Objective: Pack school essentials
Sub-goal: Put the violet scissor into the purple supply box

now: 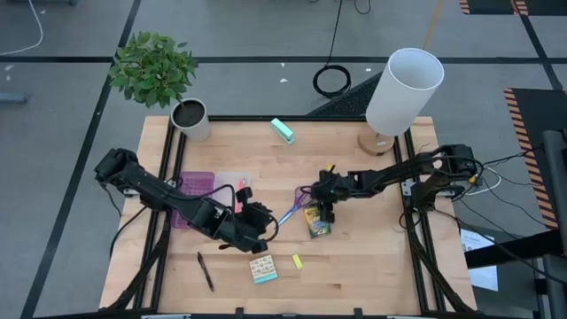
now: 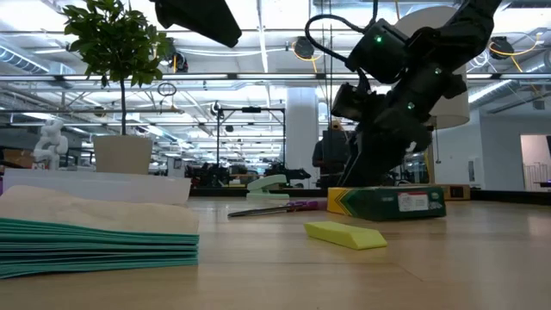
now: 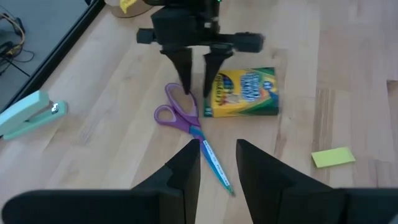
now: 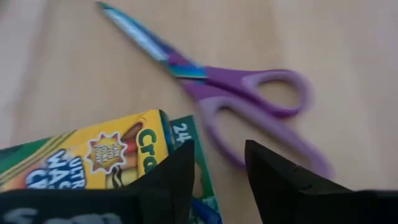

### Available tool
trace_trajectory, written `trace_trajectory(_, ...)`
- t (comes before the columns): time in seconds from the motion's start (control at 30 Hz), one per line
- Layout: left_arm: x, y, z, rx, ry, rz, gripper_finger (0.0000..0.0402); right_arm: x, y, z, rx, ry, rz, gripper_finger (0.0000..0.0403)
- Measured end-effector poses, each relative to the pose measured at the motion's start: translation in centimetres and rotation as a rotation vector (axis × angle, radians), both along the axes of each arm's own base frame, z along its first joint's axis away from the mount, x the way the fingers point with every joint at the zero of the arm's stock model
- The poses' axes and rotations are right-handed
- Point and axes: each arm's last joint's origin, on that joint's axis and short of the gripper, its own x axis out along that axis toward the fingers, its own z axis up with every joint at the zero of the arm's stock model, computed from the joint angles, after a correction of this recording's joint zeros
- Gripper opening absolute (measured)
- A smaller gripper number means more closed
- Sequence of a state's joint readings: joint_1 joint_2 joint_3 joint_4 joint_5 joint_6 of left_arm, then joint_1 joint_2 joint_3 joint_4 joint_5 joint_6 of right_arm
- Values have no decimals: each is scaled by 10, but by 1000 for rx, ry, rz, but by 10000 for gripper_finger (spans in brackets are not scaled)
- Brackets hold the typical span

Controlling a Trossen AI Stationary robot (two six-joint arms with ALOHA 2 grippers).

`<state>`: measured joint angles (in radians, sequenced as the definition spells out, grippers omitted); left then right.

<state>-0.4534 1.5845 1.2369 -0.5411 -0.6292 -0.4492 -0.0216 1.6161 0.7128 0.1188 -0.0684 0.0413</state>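
Observation:
The yellow-green crayon box (image 1: pixel 317 221) lies flat mid-table, with the purple-handled scissors (image 1: pixel 297 202) beside it on the left. My right gripper (image 1: pixel 324 211) points down, open, over the box's end next to the scissors handles (image 3: pixel 171 106). One finger (image 3: pixel 213 78) is over the box, the other (image 3: pixel 183 68) over the handles. My left gripper (image 3: pixel 217 149) hovers open just left of the scissors' blade tips, touching nothing. Near the front edge lie a black pen (image 1: pixel 205 270), a patterned pad (image 1: pixel 263 268) and a small yellow piece (image 1: pixel 298 261). My right gripper comes from above, open, astride the crayon box's end (image 4: pixel 180 140) on the scissors side. The box lies flat on the table. Whether a finger touches the box, I cannot tell.
A purple-and-clear case (image 1: pixel 197 190) lies under my left arm. A teal block (image 1: pixel 283 130) sits toward the far edge, a potted plant (image 1: pixel 188 115) at the far left corner and a white lamp (image 1: pixel 400 93) at the far right. Bare wood shows to the right of the box.

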Motion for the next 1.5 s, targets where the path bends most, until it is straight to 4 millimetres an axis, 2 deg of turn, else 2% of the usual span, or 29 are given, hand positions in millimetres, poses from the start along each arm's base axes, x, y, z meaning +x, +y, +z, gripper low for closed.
trace_trajectory(0.17, 0, 0, 0, 0, 0, 0, 106, 0, 4, 0, 99, -2, 61, 130)
trace_trajectory(0.37, 0, 0, 0, -1, 0, -1, 106, 0, 4, 0, -79, -7, 59, 130)
trace_trajectory(0.63, 2, -1, 2, 3, -18, -17, 106, 1, 4, -3, -178, 3, 88, 130)
trace_trajectory(0.83, 3, -1, 3, 2, -30, -22, 106, 6, 4, -19, -208, 24, 120, 130)
trace_trajectory(1.07, 3, -1, 3, 5, -28, -25, 106, 7, 4, -27, -205, 47, 127, 129)
trace_trajectory(1.2, 3, -1, 3, 5, -28, -24, 106, 7, 4, -28, -197, 52, 129, 100)
trace_trajectory(1.37, 3, -1, 3, 1, -30, -21, 106, 6, 5, -29, -181, 53, 150, 22)
trace_trajectory(1.43, 3, -1, 3, 1, -30, -21, 106, 6, 5, -29, -184, 53, 155, 11)
trace_trajectory(1.5, 3, -1, 3, -1, -31, -19, 106, 7, 5, -28, -182, 44, 150, 15)
